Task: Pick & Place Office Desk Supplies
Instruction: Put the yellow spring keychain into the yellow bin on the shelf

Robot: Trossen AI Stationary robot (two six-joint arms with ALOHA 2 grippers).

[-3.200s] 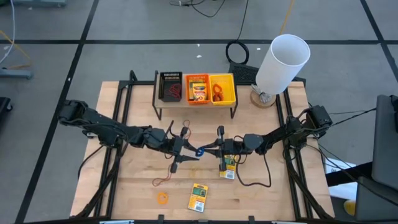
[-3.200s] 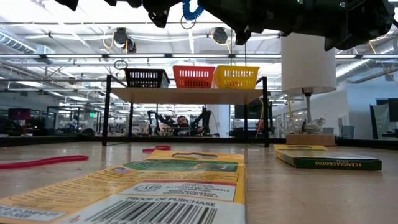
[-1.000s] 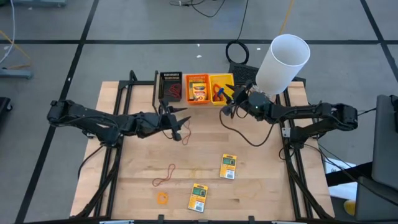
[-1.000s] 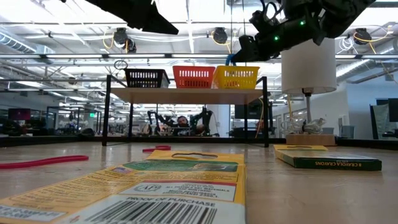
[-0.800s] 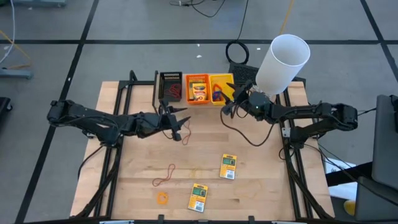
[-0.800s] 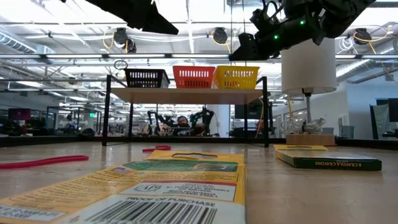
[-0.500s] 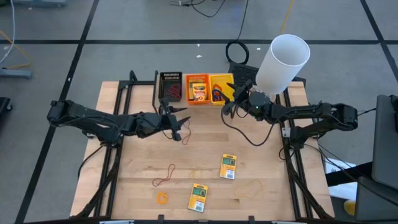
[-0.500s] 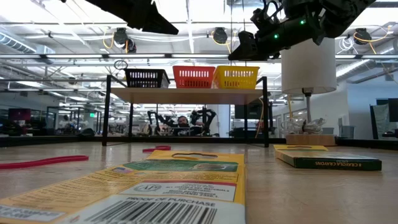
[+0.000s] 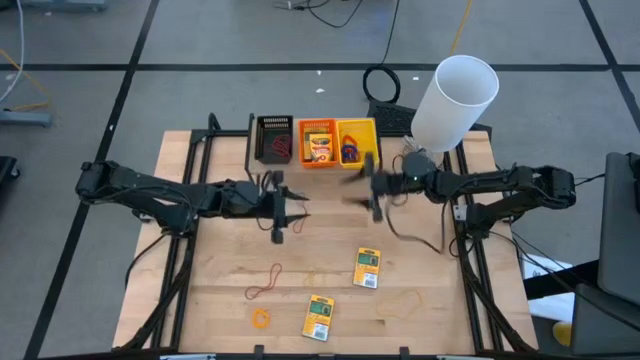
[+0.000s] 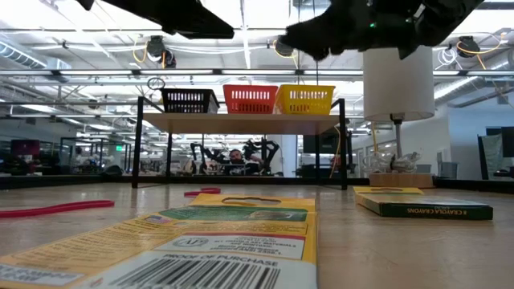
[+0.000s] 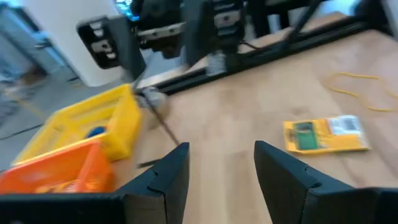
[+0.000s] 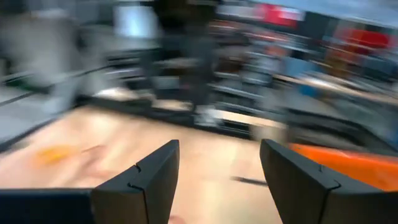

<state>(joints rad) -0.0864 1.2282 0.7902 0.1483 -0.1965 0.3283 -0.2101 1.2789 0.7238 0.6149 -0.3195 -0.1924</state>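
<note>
My left gripper is open and empty above the table's middle, near the black bin; its wrist view shows nothing between the fingers. My right gripper is open and empty, blurred, a little nearer than the yellow bin, which holds a blue band. Two yellow packs lie flat on the table. A pack lies in the orange bin. A red-brown band, an orange band and a thin tan band lie on the table.
The three bins stand on a low shelf at the table's far side. A big white cylinder stands at the far right on a round base. Black rails run along both sides of the table. Bare wood lies between the grippers and the packs.
My right gripper has let the blue band go into the yellow bin, then swung fast away from the bins toward the table's near edge and middle. My left gripper has turned a little, still pointing across the table toward the right arm. A thin tan band has appeared at the near right.
</note>
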